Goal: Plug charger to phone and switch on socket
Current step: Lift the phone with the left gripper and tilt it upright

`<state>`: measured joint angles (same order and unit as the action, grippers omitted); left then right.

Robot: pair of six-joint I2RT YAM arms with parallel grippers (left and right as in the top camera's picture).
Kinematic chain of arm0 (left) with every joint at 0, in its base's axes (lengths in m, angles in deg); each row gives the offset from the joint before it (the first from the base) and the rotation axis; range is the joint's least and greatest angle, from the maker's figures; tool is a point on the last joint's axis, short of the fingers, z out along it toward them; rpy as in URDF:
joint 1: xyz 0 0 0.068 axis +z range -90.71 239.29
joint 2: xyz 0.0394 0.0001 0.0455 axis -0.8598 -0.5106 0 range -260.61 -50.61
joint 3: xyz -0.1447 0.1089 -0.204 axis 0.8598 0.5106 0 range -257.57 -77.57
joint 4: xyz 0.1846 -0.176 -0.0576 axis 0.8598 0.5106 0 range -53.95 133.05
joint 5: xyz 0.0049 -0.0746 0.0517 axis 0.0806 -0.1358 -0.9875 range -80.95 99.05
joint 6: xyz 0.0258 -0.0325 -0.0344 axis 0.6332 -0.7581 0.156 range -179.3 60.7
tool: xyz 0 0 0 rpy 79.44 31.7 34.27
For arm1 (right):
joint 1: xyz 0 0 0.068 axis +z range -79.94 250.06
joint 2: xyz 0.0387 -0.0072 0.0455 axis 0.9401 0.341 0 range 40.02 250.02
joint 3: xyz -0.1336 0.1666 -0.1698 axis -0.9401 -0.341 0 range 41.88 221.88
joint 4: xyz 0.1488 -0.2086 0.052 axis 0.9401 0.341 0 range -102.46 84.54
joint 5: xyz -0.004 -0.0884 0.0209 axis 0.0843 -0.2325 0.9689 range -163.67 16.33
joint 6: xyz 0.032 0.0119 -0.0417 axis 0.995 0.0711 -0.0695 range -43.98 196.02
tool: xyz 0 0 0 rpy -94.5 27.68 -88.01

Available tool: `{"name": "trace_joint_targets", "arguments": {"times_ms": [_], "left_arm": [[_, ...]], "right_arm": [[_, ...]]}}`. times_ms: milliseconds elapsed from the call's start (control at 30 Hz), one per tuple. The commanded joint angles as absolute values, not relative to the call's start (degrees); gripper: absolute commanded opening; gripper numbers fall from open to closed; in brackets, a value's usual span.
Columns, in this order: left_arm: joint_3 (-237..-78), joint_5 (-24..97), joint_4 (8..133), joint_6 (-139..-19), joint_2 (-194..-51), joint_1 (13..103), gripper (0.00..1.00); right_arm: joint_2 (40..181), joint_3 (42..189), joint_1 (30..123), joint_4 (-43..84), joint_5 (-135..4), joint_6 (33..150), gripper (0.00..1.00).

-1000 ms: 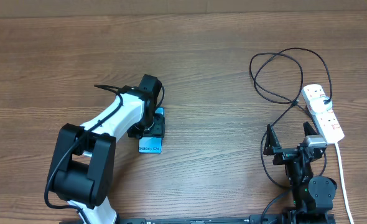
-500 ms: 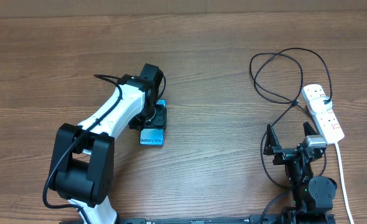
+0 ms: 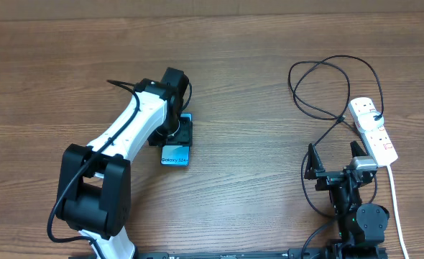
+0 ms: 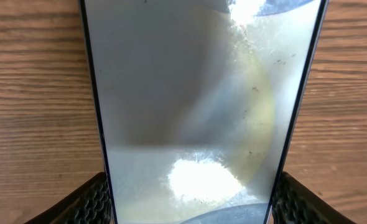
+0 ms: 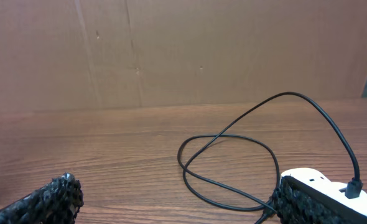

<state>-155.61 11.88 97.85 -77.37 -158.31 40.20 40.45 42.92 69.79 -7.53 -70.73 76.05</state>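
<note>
Moved: phone (image 3: 175, 156) and left claw (image 4: 196, 199) have risen a little off the counter (image 3: 255, 86) since the earlier view.
Counter: brown wood grain.
Left arm (image 3: 126, 133): white and black, reaching over the phone.
Socket (image 3: 373, 128): white strip at the right edge, its thick cord (image 3: 397, 208) trailing near.
Phone: left of centre, blue lettered end pointing near.
Charger (image 3: 320, 72): black cable looped at far right, plug on the socket.
Left claw: pinching the phone's long edges.
Right claw (image 3: 333, 160): spread, just near-left of the socket.

The wooden table (image 3: 255, 180) carries socket (image 3: 374, 129) and charger (image 3: 339, 118) (cable looped); the phone is held above it.
</note>
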Motion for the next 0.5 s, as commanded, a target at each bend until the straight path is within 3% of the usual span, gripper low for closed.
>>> {"name": "trace_joint_targets", "arguments": {"times_ms": [0,467], "left_arm": [[-160.03,13.45,99.49,-77.34,-158.60,40.14,0.38],[-169.19,20.82,105.02,-77.34,-158.60,40.14,0.38]], "right_arm": [[40.21,42.35,70.05,-7.79,-71.04,75.94,1.00],[40.21,42.35,70.05,-7.79,-71.02,75.94,1.00]]}}
